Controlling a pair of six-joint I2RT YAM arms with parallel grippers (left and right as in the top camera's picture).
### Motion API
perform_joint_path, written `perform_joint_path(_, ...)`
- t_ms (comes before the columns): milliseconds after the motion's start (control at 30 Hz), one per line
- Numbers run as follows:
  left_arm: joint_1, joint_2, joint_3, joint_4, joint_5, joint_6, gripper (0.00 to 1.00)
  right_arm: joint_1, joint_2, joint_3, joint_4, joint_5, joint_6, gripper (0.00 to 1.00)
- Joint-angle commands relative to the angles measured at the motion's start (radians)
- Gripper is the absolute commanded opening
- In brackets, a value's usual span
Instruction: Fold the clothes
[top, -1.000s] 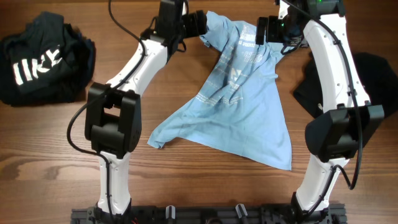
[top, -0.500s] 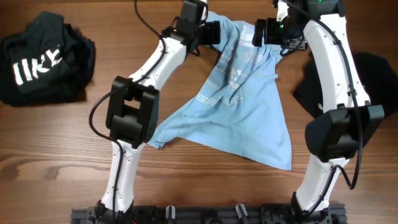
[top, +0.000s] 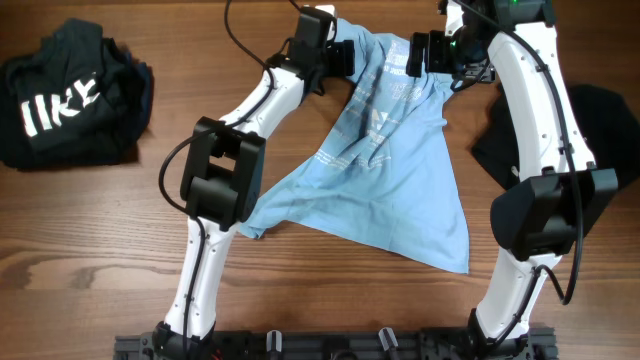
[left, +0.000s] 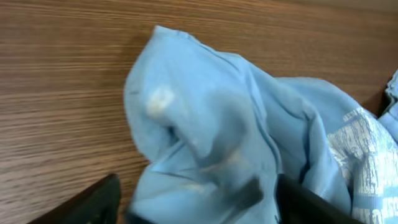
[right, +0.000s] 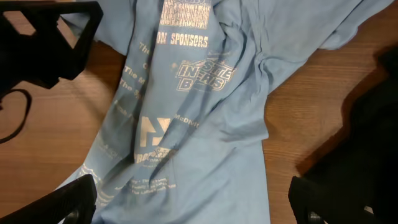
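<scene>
Sky-blue T-shirt (top: 390, 170) lay spread on the wooden counter (top: 100, 250), its far end bunched between the parted left tool (left: 202, 205); the right tool (right: 193, 208), also apart, hung over the print (right: 180, 74).

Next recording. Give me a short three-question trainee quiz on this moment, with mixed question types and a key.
1. True or false: the light blue T-shirt lies folded into a neat rectangle.
2. Where is the black garment with white lettering?
A. at the far left of the table
B. beneath the blue shirt
C. hanging off the table's near edge
3. Short answer: how many separate garments show in the overhead view?

Key:
1. False. It is spread out, crumpled and unfolded.
2. A.
3. Three: the blue shirt, the lettered black one and a dark garment by the right arm.
</scene>
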Motion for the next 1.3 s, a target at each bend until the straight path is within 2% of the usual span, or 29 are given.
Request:
perform_joint_path(0, -0.027, 0.018, 0.024, 0.031, -0.01, 0.016, 0.43, -0.002, -0.028, 0.012, 0.016, 0.01, 0.004, 1.0)
perform_joint_path(100, -0.029, 0.018, 0.024, 0.042, -0.01, 0.016, 0.06, -0.002, -0.024, -0.001, 0.088, 0.055, 0.003, 0.98)
perform_joint_path(200, -0.029, 0.018, 0.024, 0.042, -0.013, -0.011, 0.04, -0.002, -0.01, -0.018, 0.191, 0.072, 0.003, 0.82)
perform_joint_path(267, -0.027, 0.018, 0.024, 0.04, -0.013, -0.015, 0.04, -0.003, 0.002, -0.039, 0.271, 0.071, 0.005, 0.65)
perform_joint_path(333, -0.025, 0.017, 0.024, 0.033, -0.017, -0.015, 0.04, -0.004, 0.015, -0.066, 0.348, 0.072, 0.005, 0.46)
perform_joint_path(433, -0.018, 0.011, 0.024, 0.016, -0.018, -0.015, 0.04, -0.012, 0.048, -0.109, 0.432, 0.076, 0.038, 0.05)
perform_joint_path(867, 0.038, -0.064, 0.024, -0.087, -0.073, -0.013, 0.04, -0.098, 0.19, -0.142, 0.592, 0.078, 0.086, 0.05)
perform_joint_path(1267, 0.04, -0.088, 0.024, -0.117, -0.108, -0.013, 0.04, -0.115, 0.342, -0.142, 0.625, 0.09, 0.105, 0.04)
